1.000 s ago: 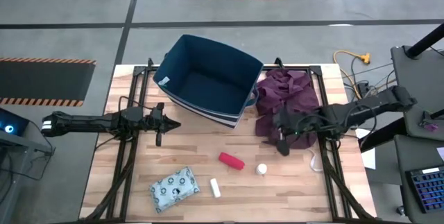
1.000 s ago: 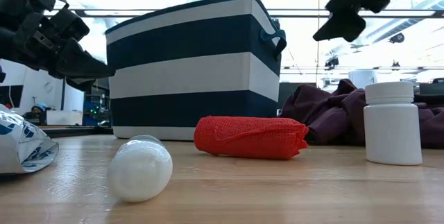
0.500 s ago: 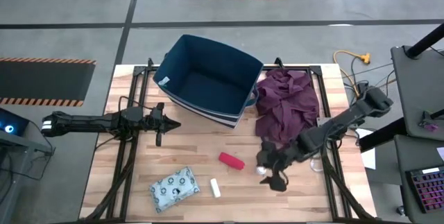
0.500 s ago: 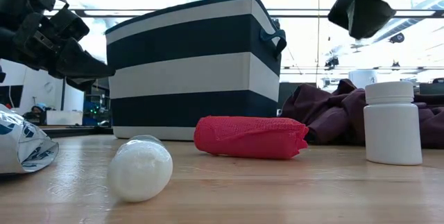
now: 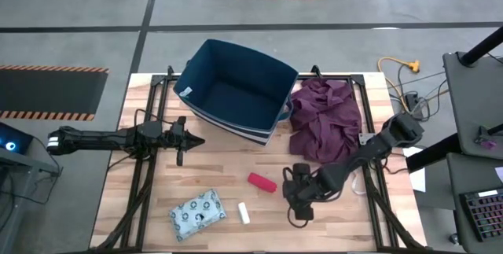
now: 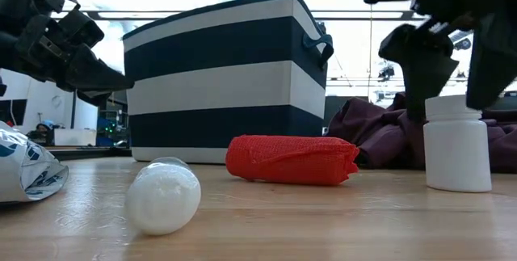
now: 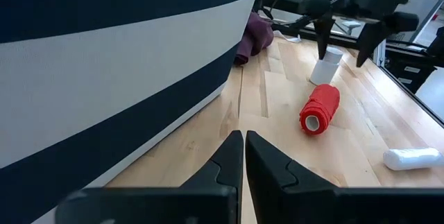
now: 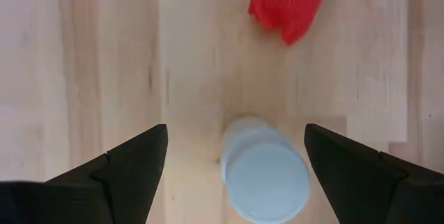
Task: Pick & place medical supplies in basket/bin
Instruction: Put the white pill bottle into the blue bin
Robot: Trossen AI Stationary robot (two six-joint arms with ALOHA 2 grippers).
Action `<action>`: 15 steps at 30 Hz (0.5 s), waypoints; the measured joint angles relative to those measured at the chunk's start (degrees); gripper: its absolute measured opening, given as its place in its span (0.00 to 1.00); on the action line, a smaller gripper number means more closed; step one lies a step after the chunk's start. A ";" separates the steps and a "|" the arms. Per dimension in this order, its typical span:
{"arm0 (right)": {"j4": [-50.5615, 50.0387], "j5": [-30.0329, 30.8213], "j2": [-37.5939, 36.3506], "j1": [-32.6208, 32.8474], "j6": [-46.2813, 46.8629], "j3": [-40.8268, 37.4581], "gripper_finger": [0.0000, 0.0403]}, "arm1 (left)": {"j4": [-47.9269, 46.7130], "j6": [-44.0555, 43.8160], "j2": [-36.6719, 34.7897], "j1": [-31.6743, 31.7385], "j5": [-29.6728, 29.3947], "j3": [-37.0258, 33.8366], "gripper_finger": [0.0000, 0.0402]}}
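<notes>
The supplies are all lying on the table, none in the bin [image 5: 236, 89] yet. The right gripper [image 8: 232, 161], fingers spread, is hovering over the white bottle [image 8: 265, 177], near the red roll [image 5: 262, 182]. The left gripper [image 7: 238, 156], pressed together, is waiting beside the bin.

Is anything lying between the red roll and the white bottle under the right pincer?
No. In the low view, only bare wooden table separates the red roll from the white bottle; the right pincer straddles the bottle, open.
</notes>
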 joint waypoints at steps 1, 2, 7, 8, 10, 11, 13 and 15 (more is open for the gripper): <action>-0.72 0.00 0.26 0.00 0.00 -0.01 0.81 | 0.01 0.00 0.02 0.00 -0.02 0.00 0.00; -1.27 -0.02 0.31 -0.02 0.00 -0.16 0.81 | 0.02 0.00 0.04 0.00 0.00 0.00 0.00; -1.57 0.02 -0.12 -0.04 0.02 -1.88 0.81 | 0.02 -0.02 0.00 0.00 0.00 0.00 0.00; -1.56 0.02 -0.12 -0.04 0.04 -2.01 0.81 | 0.02 -0.13 0.00 0.00 -0.02 0.00 0.00; -1.36 0.00 -0.17 -0.04 0.44 -2.17 0.81 | 0.01 -0.15 0.02 0.00 0.00 0.00 0.00; -1.37 0.02 -0.17 -0.04 0.50 -2.30 0.81 | 0.02 -0.15 0.02 0.00 0.00 0.00 0.00; -1.34 0.13 0.07 -0.04 0.88 -2.47 0.81 | 0.02 -0.15 0.02 0.01 0.01 0.00 0.00; -1.33 0.99 0.16 -0.04 2.49 -2.56 0.81 | 0.02 -0.16 0.02 0.02 0.00 0.00 0.00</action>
